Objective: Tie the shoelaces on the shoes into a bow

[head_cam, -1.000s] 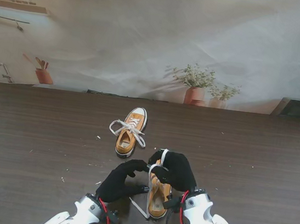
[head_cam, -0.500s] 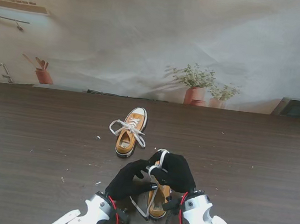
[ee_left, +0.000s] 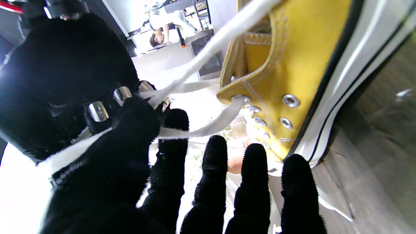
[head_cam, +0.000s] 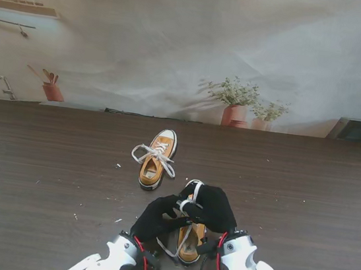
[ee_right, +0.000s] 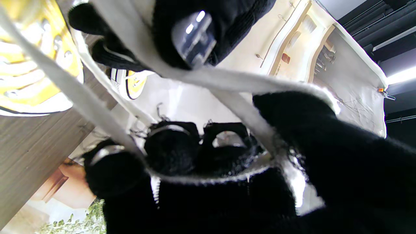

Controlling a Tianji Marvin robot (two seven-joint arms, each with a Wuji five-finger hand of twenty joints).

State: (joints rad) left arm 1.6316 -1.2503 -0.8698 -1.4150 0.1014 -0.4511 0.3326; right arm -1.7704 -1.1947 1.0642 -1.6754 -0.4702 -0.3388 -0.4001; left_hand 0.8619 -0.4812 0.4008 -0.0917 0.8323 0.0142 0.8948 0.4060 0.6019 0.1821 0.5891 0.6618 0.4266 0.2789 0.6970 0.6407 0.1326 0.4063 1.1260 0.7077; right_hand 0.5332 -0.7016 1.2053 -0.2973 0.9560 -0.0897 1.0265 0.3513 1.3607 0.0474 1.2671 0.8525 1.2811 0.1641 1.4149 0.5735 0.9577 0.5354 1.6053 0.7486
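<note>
Stand view: white laces are pinched by the right robot hand, with the left robot hand part open at them, over the near shoe on the worktop; bow-forming appears underway, a loop crossing likely needed next.

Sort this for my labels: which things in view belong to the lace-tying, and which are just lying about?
In the job:
near shoe
its white lace
left hand
right hand
far shoe

Lying about:
potted plants
pale scraps
</note>
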